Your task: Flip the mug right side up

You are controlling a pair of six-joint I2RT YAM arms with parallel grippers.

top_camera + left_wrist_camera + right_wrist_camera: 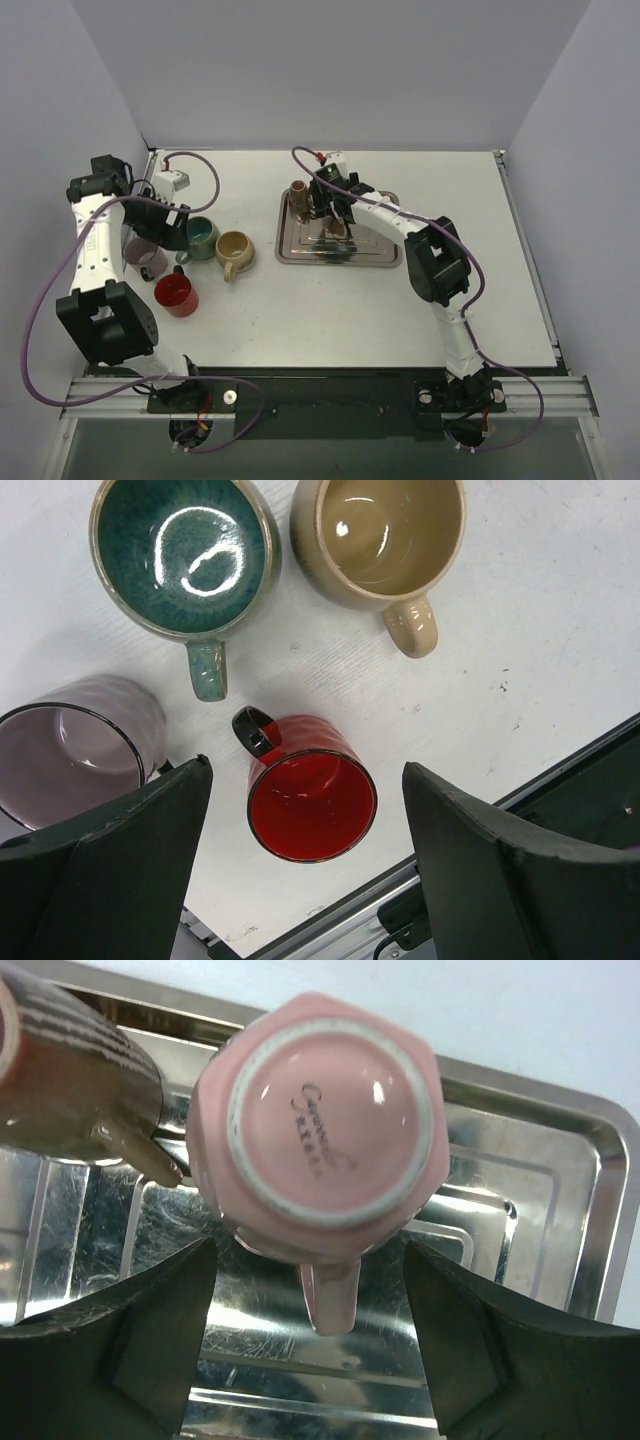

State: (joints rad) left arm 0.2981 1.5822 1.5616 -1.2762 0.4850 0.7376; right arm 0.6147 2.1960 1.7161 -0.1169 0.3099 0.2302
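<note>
White bench [300, 310] is filling the overhead view as we are watching two arms stationed at opposite ends of it. Toward the far middle, a steel tray [385, 262] is carrying the object of the job: the pink mug [330, 1125], which is sitting mouth down on the tray floor, its stamped base facing up and its handle [330, 1295] pointing toward the lower edge of the right wrist view. The right gripper [308, 1260] is lowered over it, closing, its fingers [110, 1350] on either side and touching nothing that we are able to make out. The left gripper [305, 770] is hanging released, above the red mug [312, 800] at the bench's left side, grasping nothing. Around it the teal mug [185, 555], tan mug [385, 530] and lilac mug [75, 750] are standing mouth up. A brown striped mug [70, 1070] is sitting just beside the pink one on the tray.

We are judging the step in hand to be the grasp before the flip. For a clean one, we are advising a square descent, closing on the faceted walls and not the handle, keeping clear of the brown neighbour, and lifting well off the steel before rolling the wrist.
</note>
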